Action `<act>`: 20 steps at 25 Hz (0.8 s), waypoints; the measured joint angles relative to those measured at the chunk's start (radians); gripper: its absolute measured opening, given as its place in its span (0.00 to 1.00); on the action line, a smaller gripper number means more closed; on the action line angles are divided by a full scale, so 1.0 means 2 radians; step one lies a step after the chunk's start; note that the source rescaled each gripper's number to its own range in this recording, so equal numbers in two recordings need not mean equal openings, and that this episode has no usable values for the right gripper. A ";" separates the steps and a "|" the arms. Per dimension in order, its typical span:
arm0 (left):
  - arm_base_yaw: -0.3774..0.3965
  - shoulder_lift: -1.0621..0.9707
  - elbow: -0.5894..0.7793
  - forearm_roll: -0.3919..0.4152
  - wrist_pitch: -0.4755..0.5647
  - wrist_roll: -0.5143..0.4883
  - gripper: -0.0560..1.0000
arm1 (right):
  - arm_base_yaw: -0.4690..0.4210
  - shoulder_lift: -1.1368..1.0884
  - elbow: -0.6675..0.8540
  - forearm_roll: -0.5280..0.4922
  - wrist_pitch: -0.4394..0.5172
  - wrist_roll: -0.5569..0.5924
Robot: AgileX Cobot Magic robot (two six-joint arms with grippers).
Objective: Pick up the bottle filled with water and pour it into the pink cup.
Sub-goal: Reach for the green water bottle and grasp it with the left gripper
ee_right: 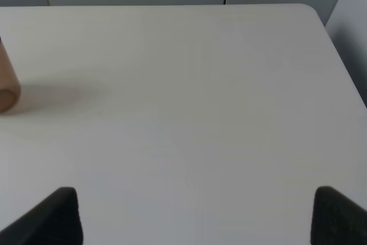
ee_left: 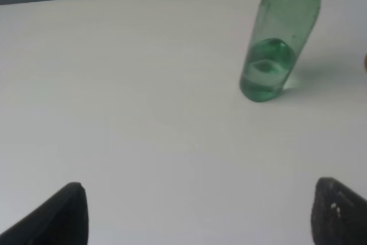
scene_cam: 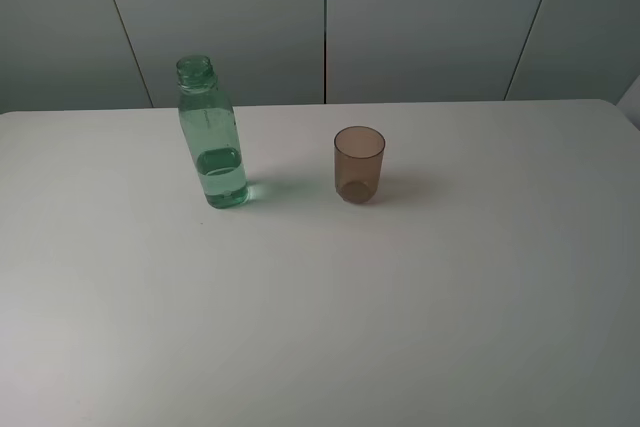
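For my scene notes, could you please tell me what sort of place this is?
Probably a lab test bench: a white table, plain grey wall panels, and only a bottle and a cup set out.

The right hand (ee_right: pixel 198 219) hangs over the white desk (ee_right: pixel 200 84), its fingers (ee_right: pixel 51 219) spread wide. The pink cup (ee_right: pixel 7 84) stands ahead, off to one side, partly cropped.

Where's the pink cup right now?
In the exterior high view the small translucent brownish-pink plastic cup stands upright right of the tall green plastic bottle, apart from it, on the white table.
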 joint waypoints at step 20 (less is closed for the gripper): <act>-0.108 0.399 -0.035 -0.165 -0.282 0.225 1.00 | 0.000 0.000 0.000 0.000 0.000 0.000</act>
